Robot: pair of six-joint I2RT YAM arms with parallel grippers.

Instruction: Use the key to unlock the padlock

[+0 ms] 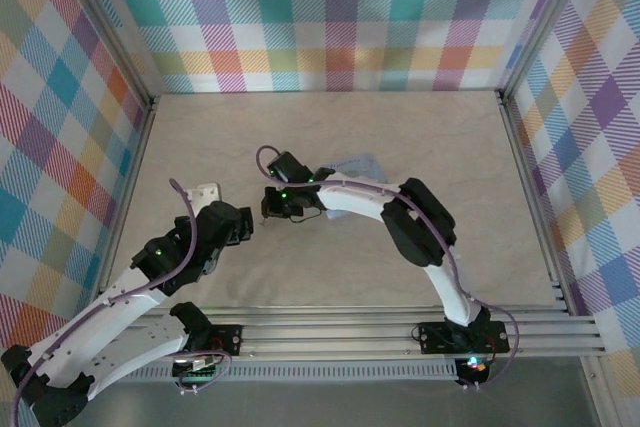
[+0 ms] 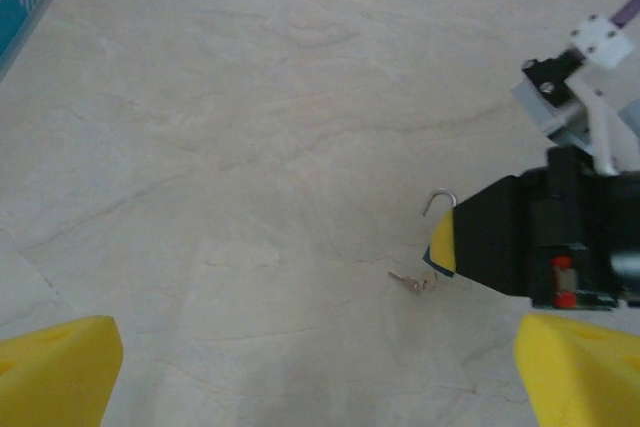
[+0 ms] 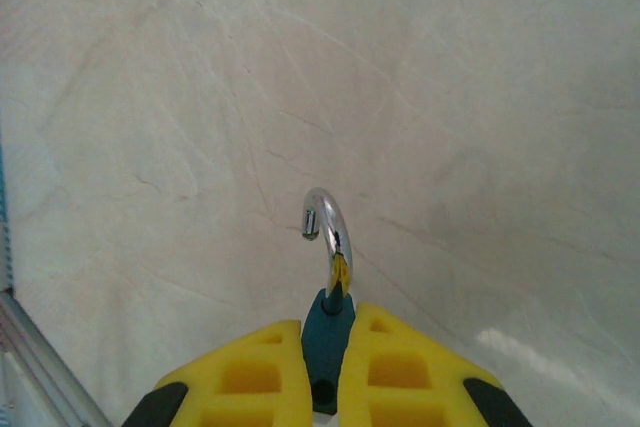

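My right gripper point(image 3: 327, 332) is shut on the dark-blue body of the padlock point(image 3: 327, 347), its yellow pads pressing both sides. The silver shackle point(image 3: 328, 222) sticks out ahead of the pads with its free end out of the body. In the left wrist view the padlock point(image 2: 437, 265) peeks from under the right gripper point(image 2: 448, 242), just above the table. The key point(image 2: 413, 282), small and silvery, sticks out of the padlock's keyhole, held up with it. My left gripper point(image 2: 320, 372) hovers wide open to the left of the key. From above, the left gripper point(image 1: 225, 209) sits left of the right gripper point(image 1: 272, 209).
A pale-blue tin point(image 1: 360, 165) lies behind the right arm, partly hidden by it. Checked walls with metal rails point(image 1: 140, 147) close the table on three sides. Bare marble-patterned tabletop point(image 1: 400, 127) stretches toward the back.
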